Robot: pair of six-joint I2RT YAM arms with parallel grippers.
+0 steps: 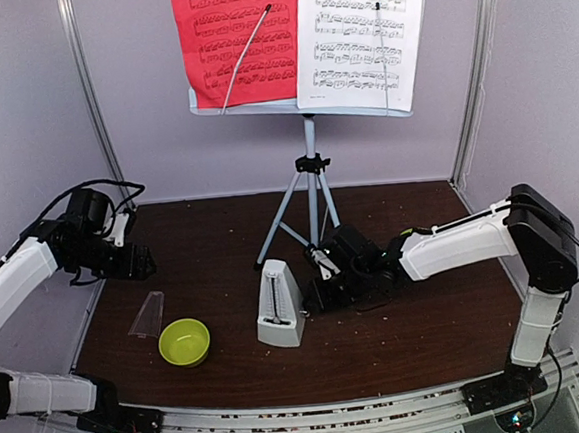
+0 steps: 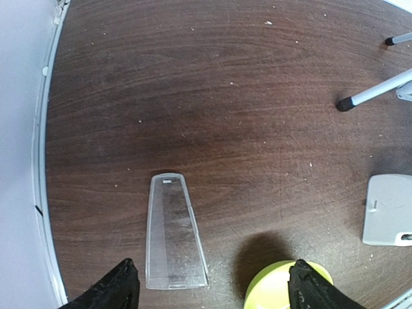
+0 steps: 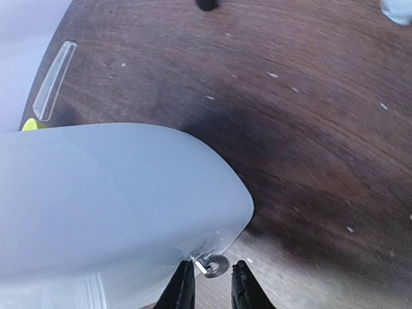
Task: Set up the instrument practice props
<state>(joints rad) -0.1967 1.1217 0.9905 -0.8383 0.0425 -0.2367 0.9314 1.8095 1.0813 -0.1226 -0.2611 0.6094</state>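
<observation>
The red sheet (image 1: 235, 35) and the white sheet (image 1: 361, 35) of printed music rest on the pale music stand (image 1: 311, 165) at the back. The white pyramid metronome (image 1: 279, 308) stands upright mid-table, without its cover. Its clear cover (image 1: 147, 315) lies flat to the left and also shows in the left wrist view (image 2: 174, 232). My left gripper (image 1: 138, 261) is open and empty, hovering above the cover (image 2: 212, 293). My right gripper (image 1: 320, 286) is at the metronome's right side. In the right wrist view (image 3: 211, 283) its fingers are closed narrowly around the metronome's small metal winding key (image 3: 214, 264).
A lime-green bowl (image 1: 184, 342) sits just right of the cover, close to the metronome, and shows under my left fingers (image 2: 277, 290). The stand's tripod legs (image 2: 373, 93) spread behind the metronome. White walls with metal posts close in the back and both sides.
</observation>
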